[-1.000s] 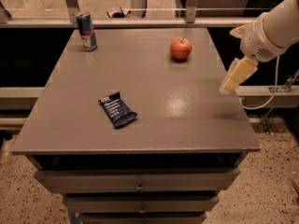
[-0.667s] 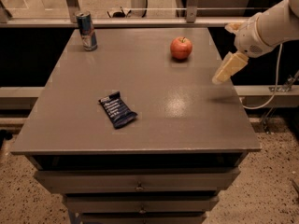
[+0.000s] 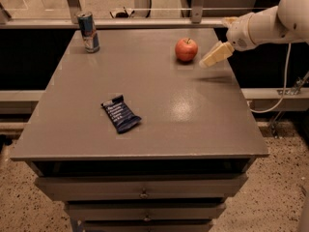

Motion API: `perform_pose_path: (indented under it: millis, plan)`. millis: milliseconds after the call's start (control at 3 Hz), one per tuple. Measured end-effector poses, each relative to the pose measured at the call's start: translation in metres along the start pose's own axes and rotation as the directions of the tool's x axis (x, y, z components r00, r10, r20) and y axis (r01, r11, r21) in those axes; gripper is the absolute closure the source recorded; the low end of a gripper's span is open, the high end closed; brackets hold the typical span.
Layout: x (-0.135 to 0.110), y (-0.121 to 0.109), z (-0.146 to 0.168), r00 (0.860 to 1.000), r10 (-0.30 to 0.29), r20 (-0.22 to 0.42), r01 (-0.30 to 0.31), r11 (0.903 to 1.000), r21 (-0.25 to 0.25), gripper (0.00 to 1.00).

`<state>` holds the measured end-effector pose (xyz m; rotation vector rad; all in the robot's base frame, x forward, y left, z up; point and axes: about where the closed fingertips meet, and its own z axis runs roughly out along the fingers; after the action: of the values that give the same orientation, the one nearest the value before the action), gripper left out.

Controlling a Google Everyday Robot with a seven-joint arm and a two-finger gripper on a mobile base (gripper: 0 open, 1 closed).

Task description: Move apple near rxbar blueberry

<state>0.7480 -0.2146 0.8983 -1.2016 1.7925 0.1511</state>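
Note:
The red apple (image 3: 186,49) stands upright at the far right of the grey table top (image 3: 159,105). The rxbar blueberry (image 3: 120,114), a dark blue wrapped bar with white lettering, lies flat left of the table's middle, toward the front. My gripper (image 3: 208,59) hangs at the end of the white arm coming in from the upper right. It is above the table just right of the apple, a short gap away from it, and holds nothing.
A tall blue-and-silver drink can (image 3: 89,31) stands at the far left corner. The table has drawers (image 3: 143,193) below its front edge. A metal rail (image 3: 145,23) runs behind the table. A cable (image 3: 285,86) hangs at the right.
My gripper has moved slightly down and to the left, from over the table's right edge to close beside the apple. The apple, bar and can have not moved.

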Motion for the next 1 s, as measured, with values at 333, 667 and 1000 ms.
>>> perform_pose_path:
  millis: [333,667,1000]
  plan:
    - [-0.004,-0.008,0.039,0.987,0.144,0.074,-0.145,0.9895,-0.001,0.00]
    - [-0.002,0.000,0.062,0.960,0.272,0.062,-0.271,0.9621,-0.025,0.00]
    - [-0.004,0.020,0.084,0.920,0.391,0.035,-0.387,0.9183,-0.082,0.01]
